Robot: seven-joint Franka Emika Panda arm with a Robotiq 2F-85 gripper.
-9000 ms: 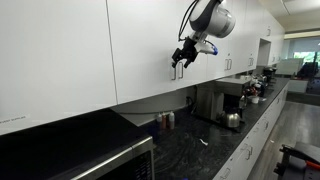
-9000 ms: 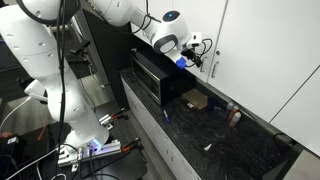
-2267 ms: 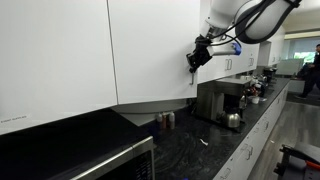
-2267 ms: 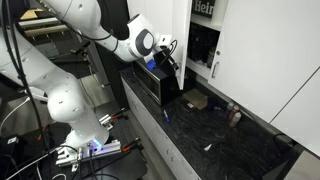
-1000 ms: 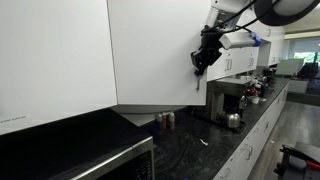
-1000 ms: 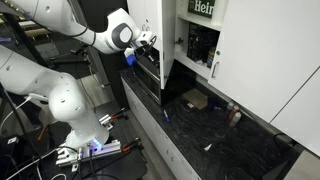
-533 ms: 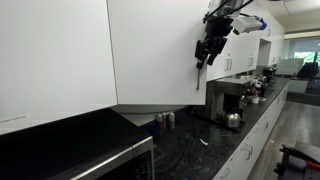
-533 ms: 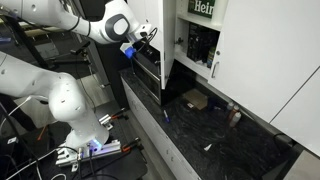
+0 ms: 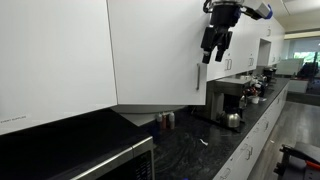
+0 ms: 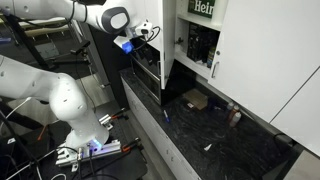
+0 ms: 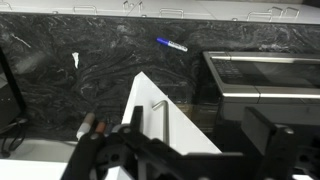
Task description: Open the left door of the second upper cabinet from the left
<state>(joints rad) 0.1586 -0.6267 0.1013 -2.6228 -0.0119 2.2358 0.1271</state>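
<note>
Pincer (image 9: 214, 52) has released glossy, flat left door (image 9: 150, 50).

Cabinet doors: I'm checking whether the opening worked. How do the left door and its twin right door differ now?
The left door stands swung out, baring the inside of the cabinet; the right door sits shut. The left door's handle has the open claw just above it, not touching; the right door's handle has nothing near. Both are plain white panels with a slim vertical silver handle set low.
</note>
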